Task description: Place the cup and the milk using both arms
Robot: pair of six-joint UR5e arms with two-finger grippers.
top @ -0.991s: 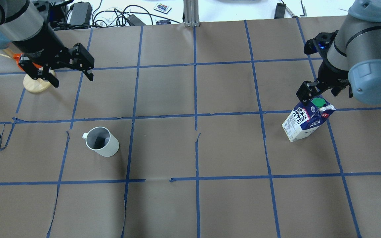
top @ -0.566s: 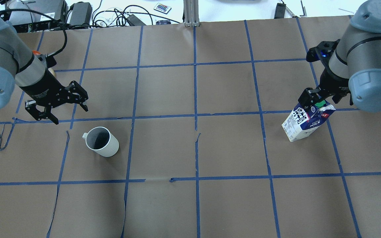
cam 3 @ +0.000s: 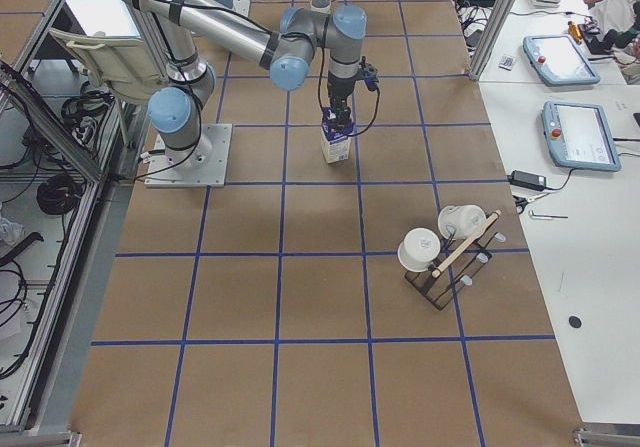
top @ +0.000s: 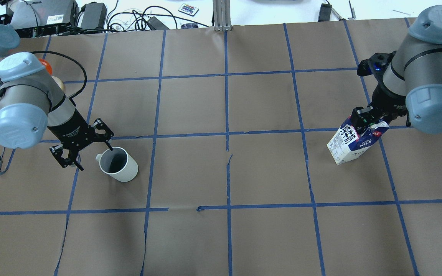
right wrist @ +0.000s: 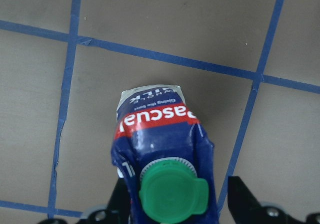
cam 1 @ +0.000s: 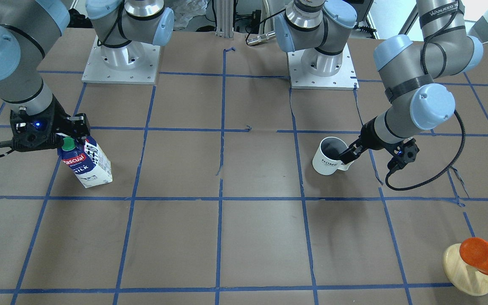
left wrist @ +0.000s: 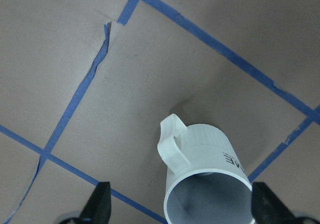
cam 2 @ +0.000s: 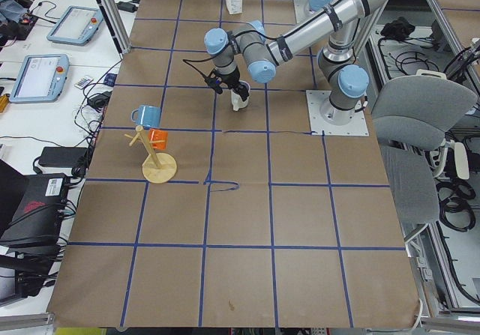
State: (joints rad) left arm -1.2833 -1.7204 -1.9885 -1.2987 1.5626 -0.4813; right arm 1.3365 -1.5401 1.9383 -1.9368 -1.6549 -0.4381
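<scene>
I see left gripper (top: 93, 157) wide open, empty, at the HOME mug (top: 123, 170); right gripper (top: 366, 119) straddles the Pascual milk carton (top: 349, 147), jaws unclamped.

"What covers the table (top: 267, 172)?"

"Brown paper (top: 190, 107), with blue tape (top: 226, 96) in a grid. The tape is torn in some places."

"And what stands on it?"

"A white cup (top: 123, 168), upright. A milk carton (top: 349, 147), well apart from it. At one end a wooden mug stand (cam 1: 466, 275), at the other end a rack (cam 3: 440, 267) with white mugs."
</scene>
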